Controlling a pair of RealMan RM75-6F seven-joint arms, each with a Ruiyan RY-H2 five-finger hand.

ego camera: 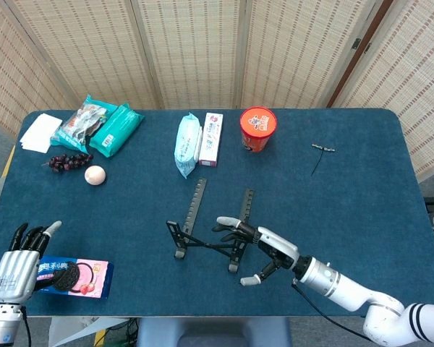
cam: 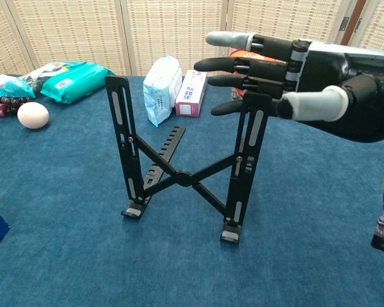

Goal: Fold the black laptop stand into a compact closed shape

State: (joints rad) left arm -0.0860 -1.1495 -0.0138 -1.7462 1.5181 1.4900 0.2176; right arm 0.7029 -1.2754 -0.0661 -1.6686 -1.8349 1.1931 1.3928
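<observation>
Black laptop stand (ego camera: 206, 237) sits near the middle of the blue table (ego camera: 362, 202), a little below centre in the head view. In the chest view it stands upright on its two front feet, its two slotted uprights joined by a crossed pair of thin bars; behind the left upright a notched strip lies flat on the cloth.

The right hand (cam: 307, 83) comes in from the right side of the chest view, at the height of the stand's top. Its fingers (cam: 243, 64) are stretched out almost straight and spread apart, lying across the top of the right upright, with the thumb sticking forward on the near side. Whether the fingers actually press the upright or only pass just behind it cannot be told. The hand grips nothing.

The left hand (ego camera: 16, 262) shows at the lower left corner of the head view, well apart from the stand. Its fingers point upward and lie side by side, with nothing in them. Just beside it lies a cookie packet (ego camera: 76, 276).

Along the far edge of the table, from left to right, lie a white napkin (ego camera: 40, 132), two snack bags (ego camera: 101, 124), a bunch of dark grapes (ego camera: 66, 161), an egg (ego camera: 95, 174), a pack of wipes (ego camera: 186, 143), a white box (ego camera: 210, 138) and a red cup (ego camera: 257, 128).
</observation>
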